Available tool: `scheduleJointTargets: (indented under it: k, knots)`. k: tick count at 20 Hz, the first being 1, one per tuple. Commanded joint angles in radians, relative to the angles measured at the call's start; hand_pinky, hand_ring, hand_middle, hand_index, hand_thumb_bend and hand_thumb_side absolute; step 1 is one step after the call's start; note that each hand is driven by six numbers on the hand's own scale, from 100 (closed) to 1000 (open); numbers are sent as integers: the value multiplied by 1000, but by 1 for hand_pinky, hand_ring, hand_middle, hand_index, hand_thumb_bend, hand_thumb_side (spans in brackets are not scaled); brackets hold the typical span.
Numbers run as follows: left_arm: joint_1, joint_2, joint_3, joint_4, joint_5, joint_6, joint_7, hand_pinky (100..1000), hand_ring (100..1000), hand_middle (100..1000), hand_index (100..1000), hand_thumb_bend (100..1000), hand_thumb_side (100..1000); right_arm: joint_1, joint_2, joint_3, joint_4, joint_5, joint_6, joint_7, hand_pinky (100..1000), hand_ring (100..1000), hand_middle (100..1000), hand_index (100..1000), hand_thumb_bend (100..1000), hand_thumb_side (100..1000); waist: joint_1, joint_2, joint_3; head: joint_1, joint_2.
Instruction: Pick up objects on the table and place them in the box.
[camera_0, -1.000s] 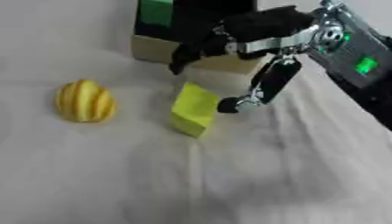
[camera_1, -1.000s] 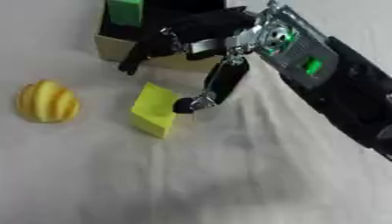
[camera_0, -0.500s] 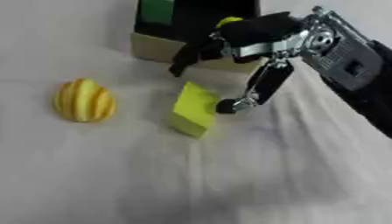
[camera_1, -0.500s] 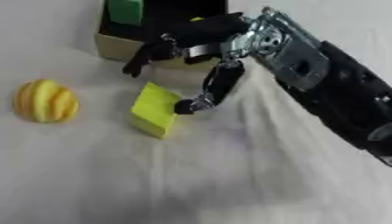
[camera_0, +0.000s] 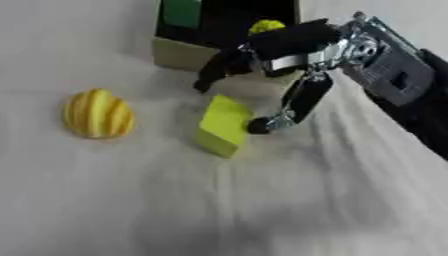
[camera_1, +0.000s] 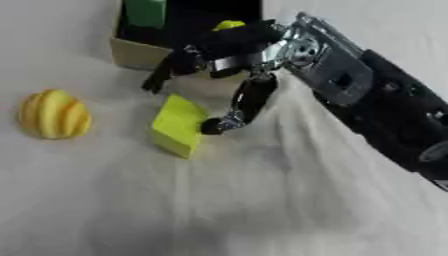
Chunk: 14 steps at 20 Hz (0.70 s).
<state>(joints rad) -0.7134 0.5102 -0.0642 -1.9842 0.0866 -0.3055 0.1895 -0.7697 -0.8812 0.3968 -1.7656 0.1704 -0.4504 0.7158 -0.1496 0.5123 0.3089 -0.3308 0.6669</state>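
Note:
A yellow-green block (camera_0: 222, 126) lies on the white cloth in the middle. A yellow ribbed, gourd-like thing (camera_0: 97, 114) sits to its left. The open cardboard box (camera_0: 185, 53) stands at the back, with a green thing (camera_0: 182, 12) and a small yellow thing (camera_0: 267, 26) inside. My right hand (camera_0: 278, 50) hangs over the box's front edge, open, fingers spread toward the left. Its thumb tip reaches down to the block's right side; I cannot tell if it touches. Nothing is in the hand. My left hand is out of view.
White wrinkled cloth (camera_0: 262, 200) covers the table. My right forearm (camera_1: 385, 110) crosses from the right side up to the box.
The whole picture has hardly shifted. My right hand stays over the box's front edge, its thumb still beside the block. The block and gourd lie where they were.

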Motion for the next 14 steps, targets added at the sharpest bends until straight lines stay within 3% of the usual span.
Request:
scheduleJointTargets:
  k: [1,14]
  knots:
    - [-17,18,5,-16,4,0,-2,685,753,705,851,100,556,-5,-11,2,10,24,-208,191,967,954,845,987,299,100,6,-19,2,-3,-8]
    - [-19,17,3,-16,6,4,-3,680,753,703,850,100,562,10,-7,30,41,69,-250,191,974,954,844,987,292,100,-1,-13,8,-1,-6]
